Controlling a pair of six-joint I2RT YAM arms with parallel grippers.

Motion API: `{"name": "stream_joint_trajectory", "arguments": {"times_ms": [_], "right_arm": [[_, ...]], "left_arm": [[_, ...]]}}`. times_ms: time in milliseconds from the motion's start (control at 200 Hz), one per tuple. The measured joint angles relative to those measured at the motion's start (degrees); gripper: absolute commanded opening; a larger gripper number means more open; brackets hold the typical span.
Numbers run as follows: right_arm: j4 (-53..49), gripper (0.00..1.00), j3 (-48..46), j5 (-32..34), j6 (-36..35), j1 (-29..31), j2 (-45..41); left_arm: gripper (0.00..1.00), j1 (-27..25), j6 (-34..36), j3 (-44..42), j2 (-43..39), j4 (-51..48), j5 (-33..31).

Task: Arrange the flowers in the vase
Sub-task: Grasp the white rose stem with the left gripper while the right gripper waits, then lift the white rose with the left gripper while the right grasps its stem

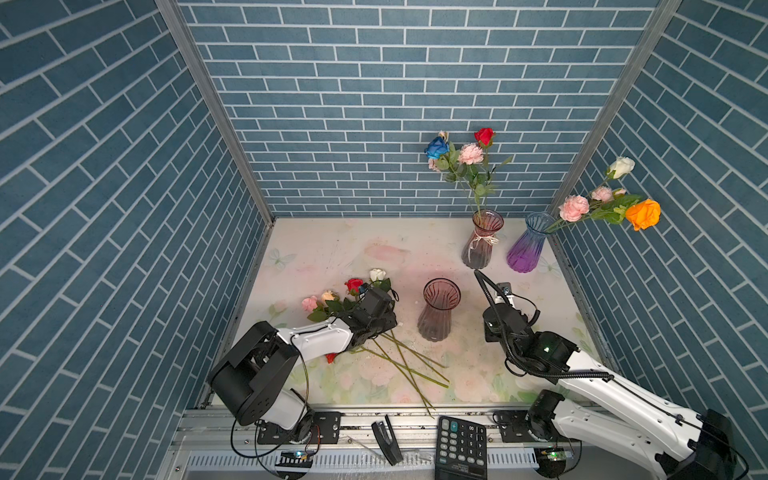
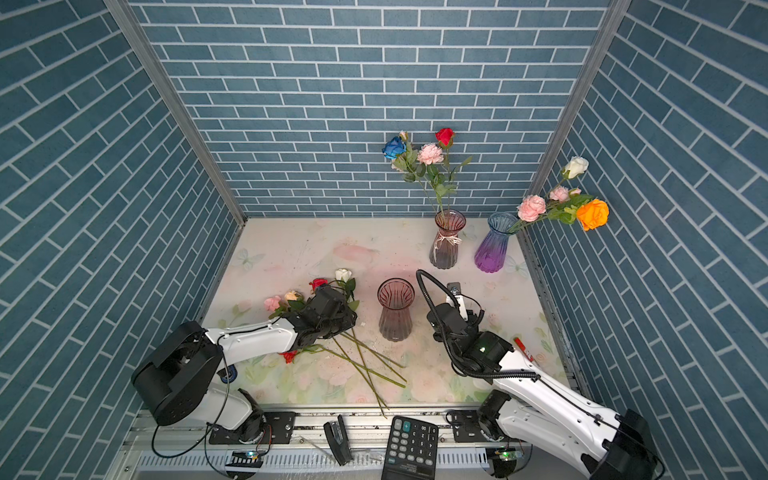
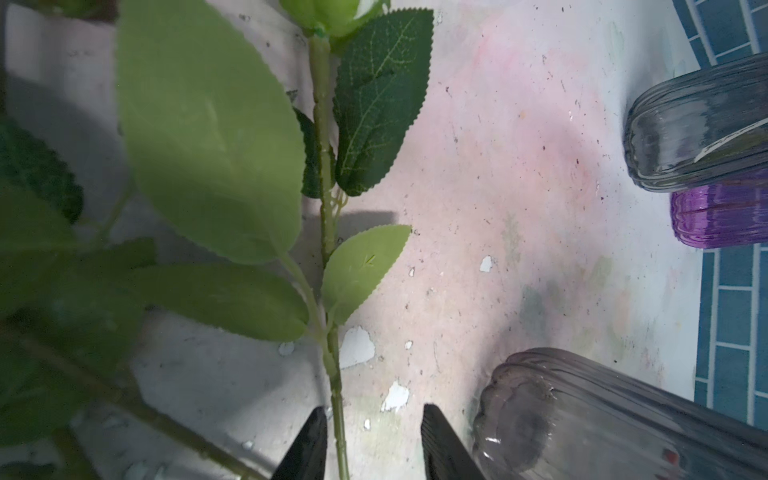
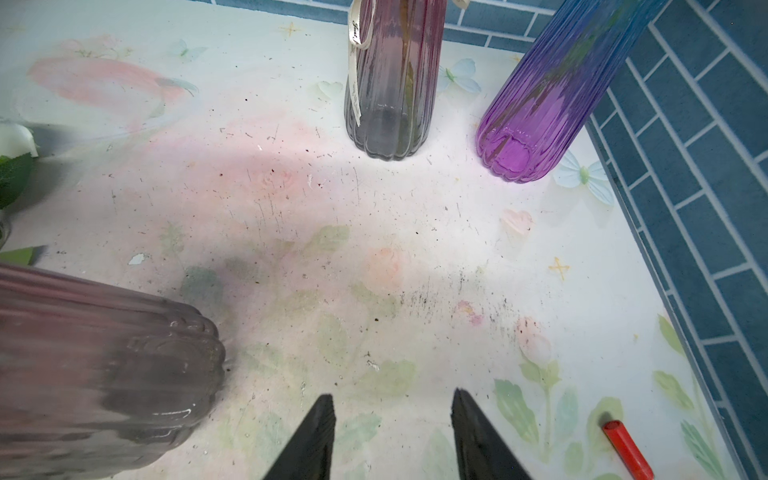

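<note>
Part done: ribboned vase & purple vase at back each held a bunch; front vase stood empty; loose flowers lay on table beside it; left gripper gaped around one stem, not clenched; right gripper gaped, empty; ribbon script unreadable; calculator keys showed digits.

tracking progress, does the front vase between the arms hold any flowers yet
No, in a top view the front vase stands empty; loose flowers lie on the table beside it.
</note>
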Motion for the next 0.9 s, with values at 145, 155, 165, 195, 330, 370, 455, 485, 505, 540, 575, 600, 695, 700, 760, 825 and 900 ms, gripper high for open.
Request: {"name": "stream_joint_trajectory", "arguments": {"times_ms": [145,155,165,195,330,370,455,485,505,540,575,600,695,700,760,825,900], "right_arm": [[0.0,0.53,0.4,0.0,0.0,0.0,0.3],[0.0,0.54,0.5,0.0,0.1,0.0,0.3],[0.0,0.55,0.5,0.0,0.1,0.0,0.3],[0.0,0.57,0.6,0.0,0.2,0.0,0.3],[-0.1,0.69,0.6,0.2,0.2,-0.1,-0.3],[-0.1,0.76,0.6,0.2,0.2,-0.1,-0.5],[-0.2,0.79,0.6,0.4,0.1,-0.1,-0.7],[-0.2,0.79,0.6,0.5,0.1,-0.1,-0.8],[-0.2,0.78,0.6,0.5,0.2,-0.1,-0.8],[-0.3,0.78,0.6,0.5,0.2,-0.1,-0.8],[-0.3,0.78,0.6,0.5,0.2,-0.1,-0.8],[-0.3,0.79,0.6,0.5,0.2,-0.1,-0.8],[-0.3,0.81,0.6,0.5,0.2,-0.1,-0.8],[-0.3,0.81,0.6,0.5,0.2,-0.1,-0.8],[-0.4,0.80,0.6,0.5,0.2,-0.1,-0.9],[-0.5,0.79,0.6,0.6,0.2,-0.1,-1.6],[-0.5,0.78,0.6,0.7,0.2,-0.1,-3.0]], "left_arm": [[0.40,0.0,0.0,0.4,0.4,-1.4,0.0],[0.40,0.0,0.0,0.4,0.5,-1.6,0.0],[0.40,0.0,0.0,0.5,0.7,-1.6,0.0],[0.40,0.0,0.0,0.6,1.0,-2.0,0.0],[0.39,0.0,0.0,2.2,2.8,-3.6,0.3],[0.39,0.0,0.0,2.6,3.2,-3.6,0.5],[0.39,-0.1,0.0,3.1,3.6,-3.7,0.8],[0.39,-0.1,0.0,3.1,3.6,-3.7,0.9],[0.39,-0.1,0.0,3.1,3.6,-3.8,1.0],[0.39,-0.1,0.0,3.2,3.7,-4.0,1.1],[0.38,-0.1,0.0,3.2,3.7,-4.0,1.2],[0.38,-0.1,0.0,3.2,3.8,-4.1,1.2],[0.34,-0.1,0.0,3.5,4.4,-4.5,1.4],[0.34,-0.1,0.0,3.6,4.4,-4.5,1.4],[0.32,-0.1,0.0,3.8,4.7,-4.9,1.4],[0.29,-0.1,-0.1,4.1,4.8,-5.5,1.4],[0.26,-0.1,-0.1,4.4,5.0,-6.0,1.4]]}}
